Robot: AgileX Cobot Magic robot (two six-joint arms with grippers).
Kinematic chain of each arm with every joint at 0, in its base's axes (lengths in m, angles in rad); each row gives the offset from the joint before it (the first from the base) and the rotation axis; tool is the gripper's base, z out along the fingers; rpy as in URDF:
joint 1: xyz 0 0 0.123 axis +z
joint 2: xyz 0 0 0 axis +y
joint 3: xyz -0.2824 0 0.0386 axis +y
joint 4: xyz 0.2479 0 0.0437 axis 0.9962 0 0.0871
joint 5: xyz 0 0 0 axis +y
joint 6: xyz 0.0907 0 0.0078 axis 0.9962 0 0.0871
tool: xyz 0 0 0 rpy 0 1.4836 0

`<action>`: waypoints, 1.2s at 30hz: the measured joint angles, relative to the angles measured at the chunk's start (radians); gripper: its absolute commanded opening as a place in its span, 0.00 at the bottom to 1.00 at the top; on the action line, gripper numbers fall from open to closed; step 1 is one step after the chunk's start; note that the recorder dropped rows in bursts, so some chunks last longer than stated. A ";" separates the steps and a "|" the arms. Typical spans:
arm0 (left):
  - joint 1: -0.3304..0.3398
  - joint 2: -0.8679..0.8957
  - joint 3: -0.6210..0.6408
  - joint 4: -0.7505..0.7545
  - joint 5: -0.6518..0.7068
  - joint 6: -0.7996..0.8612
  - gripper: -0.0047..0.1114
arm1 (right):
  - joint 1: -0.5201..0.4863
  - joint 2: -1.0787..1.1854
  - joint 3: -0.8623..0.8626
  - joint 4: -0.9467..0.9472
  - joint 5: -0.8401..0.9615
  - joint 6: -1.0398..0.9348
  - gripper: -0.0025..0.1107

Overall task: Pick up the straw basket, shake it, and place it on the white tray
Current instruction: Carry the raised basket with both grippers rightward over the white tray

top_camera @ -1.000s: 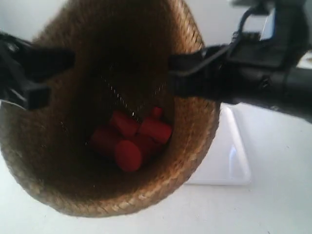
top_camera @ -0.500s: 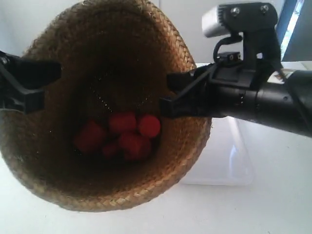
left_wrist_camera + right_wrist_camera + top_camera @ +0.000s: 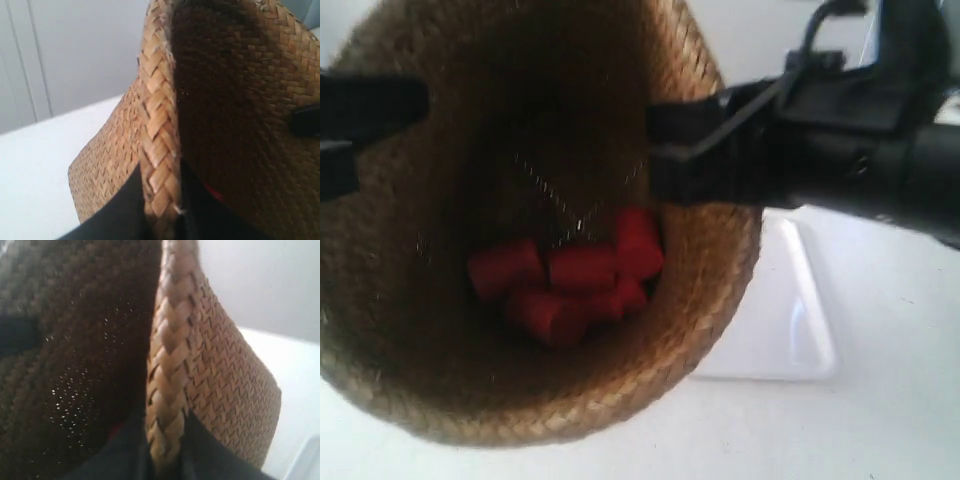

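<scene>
The straw basket [image 3: 715, 265] hangs in the air close to the exterior camera, mouth toward it, tilted. Several red cylinders [image 3: 575, 278] lie loose on its bottom. My left gripper [image 3: 162, 212] is shut on the braided rim [image 3: 159, 125], one finger inside and one outside; it is the arm at the exterior view's left [image 3: 350, 115]. My right gripper [image 3: 167, 452] pinches the opposite rim [image 3: 170, 355] the same way, at the exterior view's right [image 3: 665, 150]. The white tray [image 3: 795, 310] lies flat on the table behind and below the basket, partly hidden by it.
The white table top [image 3: 880, 420] spreads around the tray. A pale wall [image 3: 85, 55] stands behind the table. A corner of the tray [image 3: 311, 460] shows beside the basket's outer wall in the right wrist view.
The basket has jolted up, down and up again between both grippers. The red cylinders tumbled and now lie spread in a wider row. Both grips on the rim held.
</scene>
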 measured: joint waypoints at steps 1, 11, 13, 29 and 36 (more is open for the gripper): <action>0.000 -0.016 0.001 0.003 -0.033 0.011 0.04 | 0.005 -0.022 0.000 -0.005 -0.028 0.000 0.02; -0.005 0.047 0.021 -0.025 0.002 0.040 0.04 | 0.019 0.063 0.017 -0.003 0.005 0.048 0.02; -0.008 0.009 0.013 -0.023 -0.046 0.055 0.04 | 0.043 0.012 0.009 -0.011 -0.047 0.042 0.02; 0.011 0.080 -0.010 -0.048 -0.171 0.126 0.04 | 0.008 0.056 0.012 0.019 -0.229 -0.072 0.02; 0.003 0.061 -0.053 -0.030 0.002 0.085 0.04 | 0.002 0.014 -0.007 0.051 -0.028 -0.050 0.02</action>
